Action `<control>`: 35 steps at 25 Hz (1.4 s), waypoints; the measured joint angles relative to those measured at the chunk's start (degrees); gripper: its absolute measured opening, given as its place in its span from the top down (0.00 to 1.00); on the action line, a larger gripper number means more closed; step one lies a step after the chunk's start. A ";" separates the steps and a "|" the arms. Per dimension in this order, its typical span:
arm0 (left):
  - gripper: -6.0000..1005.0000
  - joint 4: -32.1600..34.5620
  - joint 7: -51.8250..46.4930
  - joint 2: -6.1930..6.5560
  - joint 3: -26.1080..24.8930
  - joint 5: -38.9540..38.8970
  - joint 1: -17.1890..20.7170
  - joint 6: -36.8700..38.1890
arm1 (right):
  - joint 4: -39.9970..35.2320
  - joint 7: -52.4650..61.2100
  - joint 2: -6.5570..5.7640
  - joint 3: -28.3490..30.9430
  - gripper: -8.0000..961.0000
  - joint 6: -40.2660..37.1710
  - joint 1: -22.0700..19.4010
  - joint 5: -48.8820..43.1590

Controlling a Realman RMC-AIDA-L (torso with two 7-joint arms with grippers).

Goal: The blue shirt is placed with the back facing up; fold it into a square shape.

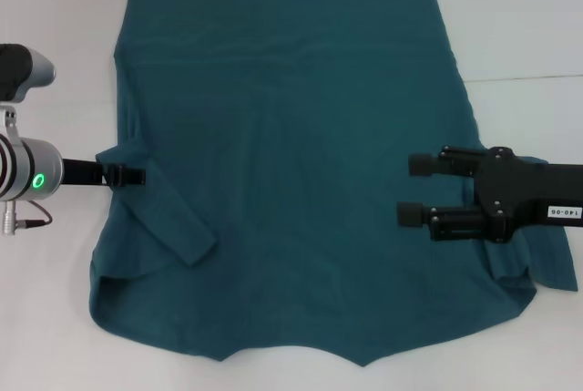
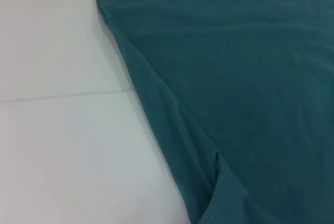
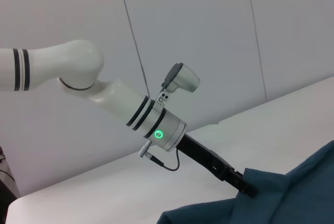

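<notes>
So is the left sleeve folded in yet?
Yes. The blue shirt's left sleeve lies folded over the body; left gripper sits at that edge.

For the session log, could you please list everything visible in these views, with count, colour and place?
shirt: one, dark teal-blue, spread flat across the middle of the table, one sleeve folded inward on the robot's left side.
table: one, white, under the shirt, with a thin seam line running across it.
wall: pale grey panels, behind the table in the right wrist view.
left gripper: one, black on a white and silver arm, at the shirt's left edge by the folded sleeve.
right gripper: one, black, fingers apart, over the shirt's right side.
</notes>
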 joint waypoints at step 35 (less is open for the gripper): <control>0.98 2.93 1.77 -2.42 1.05 -2.70 -2.41 1.67 | 1.00 -0.82 -0.11 0.38 0.10 -0.24 -0.53 0.00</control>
